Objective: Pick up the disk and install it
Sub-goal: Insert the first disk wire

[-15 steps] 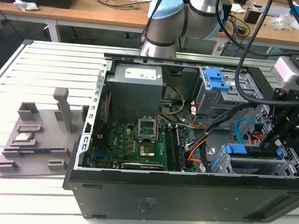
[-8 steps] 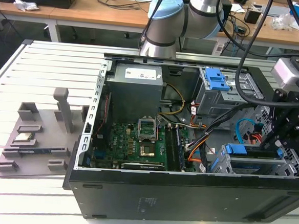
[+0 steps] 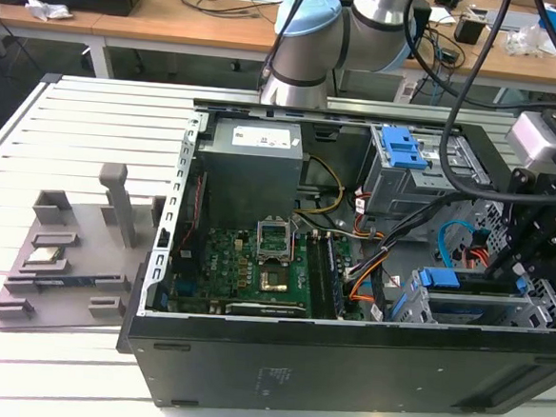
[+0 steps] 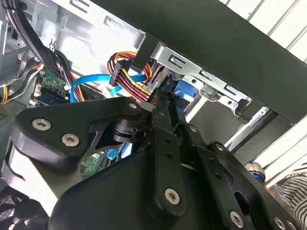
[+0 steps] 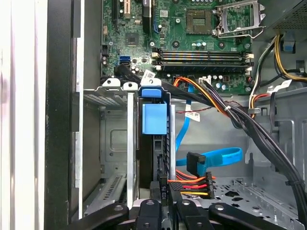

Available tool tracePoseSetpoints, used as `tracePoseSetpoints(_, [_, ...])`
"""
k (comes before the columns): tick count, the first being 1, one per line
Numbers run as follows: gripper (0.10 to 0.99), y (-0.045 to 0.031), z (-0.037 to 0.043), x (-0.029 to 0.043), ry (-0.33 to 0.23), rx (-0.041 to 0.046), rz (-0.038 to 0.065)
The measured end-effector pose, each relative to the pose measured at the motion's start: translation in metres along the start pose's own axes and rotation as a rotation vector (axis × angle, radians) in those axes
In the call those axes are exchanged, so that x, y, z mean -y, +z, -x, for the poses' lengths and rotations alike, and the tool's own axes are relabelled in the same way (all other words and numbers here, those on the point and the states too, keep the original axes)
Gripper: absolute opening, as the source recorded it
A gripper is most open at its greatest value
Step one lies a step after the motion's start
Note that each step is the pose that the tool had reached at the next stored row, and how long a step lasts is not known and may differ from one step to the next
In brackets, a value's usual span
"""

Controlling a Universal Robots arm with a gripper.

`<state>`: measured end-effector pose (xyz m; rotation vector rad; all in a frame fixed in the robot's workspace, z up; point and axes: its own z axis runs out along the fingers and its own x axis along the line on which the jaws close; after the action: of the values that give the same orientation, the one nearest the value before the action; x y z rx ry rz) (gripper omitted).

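Inside case bay, pincer (image 5: 168, 203) closed on disk (image 5: 154, 143) edge.

My exterior view looks down from high over the open computer case (image 3: 350, 271), while both wrist views peer closely into its drive bay (image 5: 144, 143).

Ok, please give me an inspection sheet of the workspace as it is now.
Surface: slatted metal table, carrying the open computer case.
Job's things: the disk stands in the drive bay, blue frame showing.
Clutter: grey fixture tray with a small chip, on the exterior view's left.
Grippers: gripper close to the disk's end.
Cables: blue data cable and coloured power wires beside the bay.
Surroundings: wooden desks behind.
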<state>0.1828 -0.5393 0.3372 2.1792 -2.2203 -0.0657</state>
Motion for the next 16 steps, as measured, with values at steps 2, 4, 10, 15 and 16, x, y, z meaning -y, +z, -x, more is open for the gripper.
tracePoseSetpoints(2, [0.188,0.0014,-0.0003,0.0001,0.0,-0.0005,0.0])
tracePoseSetpoints(4, [0.188,0.0017,-0.0003,0.0001,0.0,-0.0001,0.0])
tracePoseSetpoints(10, [0.263,-0.0065,-0.0001,-0.0004,0.0,0.0,0.0])
tracePoseSetpoints(15, [0.122,-0.0317,0.0049,-0.0017,0.0,-0.0046,0.0])
tracePoseSetpoints(16, [0.106,-0.0421,0.0053,-0.0023,0.0,-0.0047,0.0])
